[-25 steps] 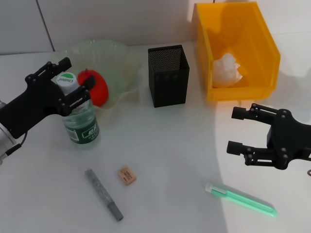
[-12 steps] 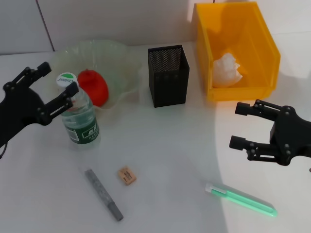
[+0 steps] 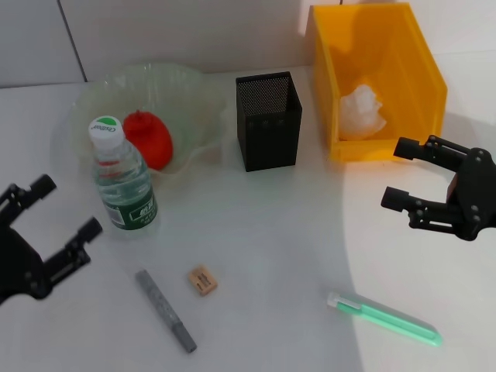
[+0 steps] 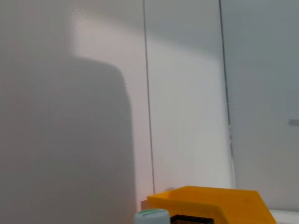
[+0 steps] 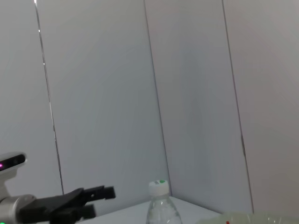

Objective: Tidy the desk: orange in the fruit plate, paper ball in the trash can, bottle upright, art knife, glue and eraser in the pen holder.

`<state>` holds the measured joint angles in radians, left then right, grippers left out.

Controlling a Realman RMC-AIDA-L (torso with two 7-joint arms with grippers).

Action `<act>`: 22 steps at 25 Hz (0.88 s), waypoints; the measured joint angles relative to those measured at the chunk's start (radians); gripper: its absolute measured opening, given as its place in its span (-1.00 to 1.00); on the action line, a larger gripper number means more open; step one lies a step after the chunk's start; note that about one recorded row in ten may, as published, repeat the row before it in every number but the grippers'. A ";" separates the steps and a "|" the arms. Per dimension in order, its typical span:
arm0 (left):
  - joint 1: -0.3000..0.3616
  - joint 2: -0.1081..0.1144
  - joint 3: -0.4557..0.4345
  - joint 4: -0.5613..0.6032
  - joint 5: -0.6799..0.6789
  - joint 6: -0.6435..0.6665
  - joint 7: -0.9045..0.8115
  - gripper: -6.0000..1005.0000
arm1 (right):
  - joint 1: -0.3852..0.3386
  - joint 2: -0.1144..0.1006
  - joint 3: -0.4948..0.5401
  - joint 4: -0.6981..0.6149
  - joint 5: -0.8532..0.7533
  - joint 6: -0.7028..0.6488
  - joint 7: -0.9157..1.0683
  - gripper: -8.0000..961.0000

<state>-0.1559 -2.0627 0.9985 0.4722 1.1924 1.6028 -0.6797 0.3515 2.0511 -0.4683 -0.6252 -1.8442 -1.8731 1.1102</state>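
Note:
The bottle (image 3: 124, 182) stands upright next to the fruit plate (image 3: 194, 87), which holds the orange (image 3: 149, 138). The paper ball (image 3: 363, 112) lies in the trash can (image 3: 387, 62). The pen holder (image 3: 268, 120) stands between plate and can. The eraser (image 3: 202, 280), a grey glue stick (image 3: 165, 310) and the green art knife (image 3: 384, 318) lie on the desk in front. My left gripper (image 3: 70, 205) is open and empty, in front of and left of the bottle. My right gripper (image 3: 397, 173) is open and empty, in front of the trash can. The bottle also shows in the right wrist view (image 5: 161, 205).
White desk with a white panelled wall behind. The left wrist view shows the trash can (image 4: 210, 198) and the bottle's cap (image 4: 152, 217) at the frame's edge. The right wrist view shows my left gripper (image 5: 88, 196) far off.
My left gripper let go of the bottle and drew back toward the front left; the bottle stays upright. My right gripper shifted a little to the right and farther back.

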 joint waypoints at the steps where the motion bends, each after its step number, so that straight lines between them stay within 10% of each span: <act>1: 0.000 0.000 0.000 0.000 0.000 0.000 0.000 0.61 | 0.006 -0.001 0.001 -0.001 0.000 0.001 0.001 0.71; 10: 0.016 -0.003 0.002 -0.044 0.150 0.073 0.056 0.60 | 0.052 -0.023 0.050 -0.082 -0.004 0.004 0.277 0.71; 22: -0.037 -0.002 0.003 -0.081 0.167 0.041 0.052 0.60 | 0.148 -0.034 -0.259 -0.757 -0.293 -0.117 1.042 0.71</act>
<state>-0.1932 -2.0645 1.0017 0.3911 1.3595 1.6438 -0.6274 0.4999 2.0167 -0.7272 -1.3826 -2.1371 -1.9903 2.1523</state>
